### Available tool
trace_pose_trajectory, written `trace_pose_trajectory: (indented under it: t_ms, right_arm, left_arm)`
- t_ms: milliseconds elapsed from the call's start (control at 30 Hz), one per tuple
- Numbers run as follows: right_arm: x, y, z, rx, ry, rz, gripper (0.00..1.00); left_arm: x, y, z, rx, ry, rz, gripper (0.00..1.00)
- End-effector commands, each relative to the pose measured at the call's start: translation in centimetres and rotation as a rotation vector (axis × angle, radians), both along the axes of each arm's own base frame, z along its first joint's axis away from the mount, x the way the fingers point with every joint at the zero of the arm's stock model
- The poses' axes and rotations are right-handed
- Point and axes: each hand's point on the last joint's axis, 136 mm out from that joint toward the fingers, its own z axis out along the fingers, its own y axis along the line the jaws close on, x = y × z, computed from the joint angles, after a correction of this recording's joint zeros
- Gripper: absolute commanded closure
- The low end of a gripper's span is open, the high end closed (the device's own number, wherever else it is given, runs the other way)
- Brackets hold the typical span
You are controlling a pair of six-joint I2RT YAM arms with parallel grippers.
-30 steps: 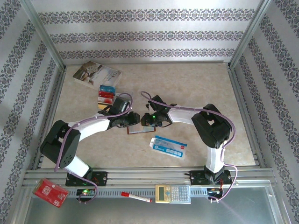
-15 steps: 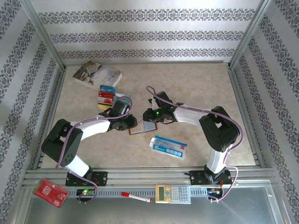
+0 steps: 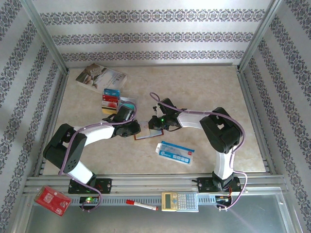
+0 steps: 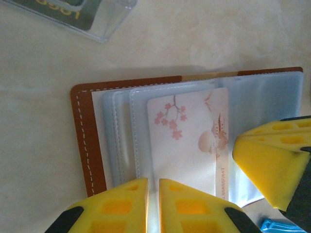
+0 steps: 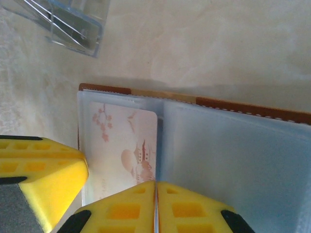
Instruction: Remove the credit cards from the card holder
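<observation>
A paperback book [image 3: 100, 77] lies tilted at the upper left of the beige marbled table [image 3: 204, 92]. A long blue-and-white flat packet [image 3: 175, 152] lies at an angle below the centre. Along the metal rail [image 3: 262, 182] at the bottom lie a red packet with white print [image 3: 52, 200] at the far left, a red-and-white pen [image 3: 142, 205] and, to its right, a calculator [image 3: 180, 201]. A clear plastic case [image 4: 82, 14] sits in the upper left of both wrist views. Striped floral wallpaper [image 3: 155, 36] covers the walls
</observation>
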Motion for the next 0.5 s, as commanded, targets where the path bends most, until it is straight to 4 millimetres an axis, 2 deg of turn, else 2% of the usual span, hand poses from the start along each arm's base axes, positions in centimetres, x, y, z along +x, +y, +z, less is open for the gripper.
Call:
trace_pose_trajectory:
  t_ms: [0, 467]
  right_arm:
    - [0.1, 1.0, 0.1, 0.025, 0.003, 0.019, 0.88]
    - [-0.1, 0.9, -0.6, 0.034, 0.017, 0.019, 0.81]
  left_arm:
    - [-0.1, 0.6, -1.4, 0.018, 0.031, 0.028, 0.85]
    - [-1.6, 2.4, -3.6, 0.130, 0.115, 0.031, 0.89]
